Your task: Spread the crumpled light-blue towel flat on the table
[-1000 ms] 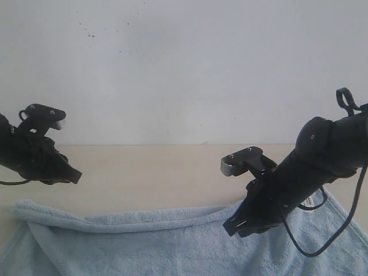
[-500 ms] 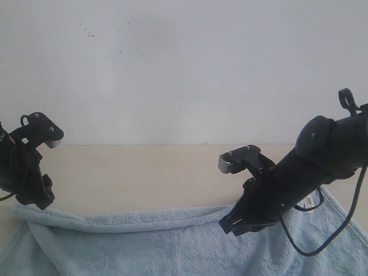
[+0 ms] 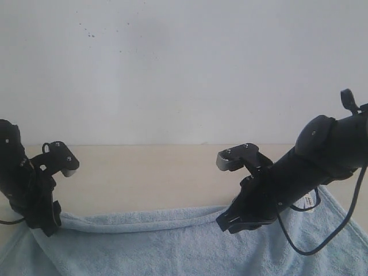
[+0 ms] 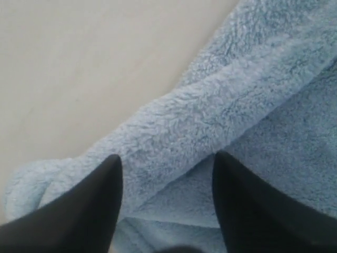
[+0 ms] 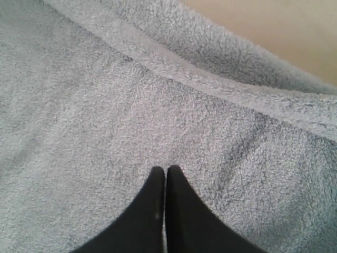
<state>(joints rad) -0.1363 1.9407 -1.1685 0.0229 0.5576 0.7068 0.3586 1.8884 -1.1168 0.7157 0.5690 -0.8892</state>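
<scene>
The light-blue towel [image 3: 144, 244] lies across the near part of the beige table [image 3: 149, 172], its far edge folded over into a long rolled ridge [image 3: 138, 223]. My left gripper [image 3: 46, 227] points down at the left end of that ridge. In the left wrist view it [image 4: 167, 161] is open, with the thick fold [image 4: 210, 116] between its fingers. My right gripper [image 3: 228, 222] hovers at the ridge's right part. In the right wrist view it [image 5: 166, 169] is shut over flat pile [image 5: 105, 105], with no cloth seen pinched. A small white label [image 3: 310, 200] shows behind the right arm.
A plain white wall [image 3: 184, 69] rises behind the table's far edge. Bare tabletop [image 4: 79, 63] lies beyond the towel's fold, between the two arms. The right arm's black cable [image 3: 345, 227] hangs over the towel's right part.
My left arm has swung down, bringing its gripper from above the bare table onto the towel's left far corner. The right gripper has barely moved.
</scene>
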